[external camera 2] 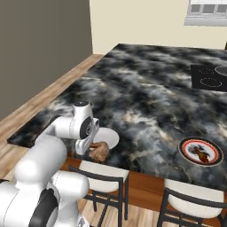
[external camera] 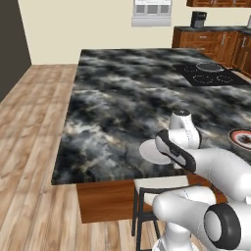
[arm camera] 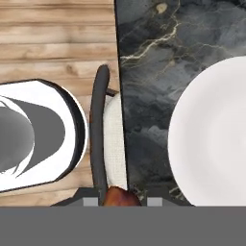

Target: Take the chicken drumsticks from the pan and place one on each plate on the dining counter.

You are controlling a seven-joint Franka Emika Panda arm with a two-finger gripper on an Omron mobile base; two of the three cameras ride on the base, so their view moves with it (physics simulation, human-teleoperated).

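Two plates sit on one dining counter (external camera 2: 146, 88) of black-grey marble: a plain white plate (external camera 2: 107, 137) near the counter's near edge and a red-rimmed patterned plate (external camera 2: 200, 151) farther along the same edge. Two chicken drumsticks are counted: one golden-brown drumstick (external camera 2: 99, 150) at the single gripper (external camera 2: 94, 148), just beside the white plate, and one drumstick (external camera 2: 200, 153) lying on the patterned plate. Two chairs stand below the counter's edge, a first chair (external camera 2: 104, 175) and a second chair (external camera 2: 195, 201), both cream-seated on dark frames. One black cooktop (external camera: 210, 74) shows four ring burner marks. One dark coffee machine (external camera: 198, 19) stands on the far wooden cabinets.
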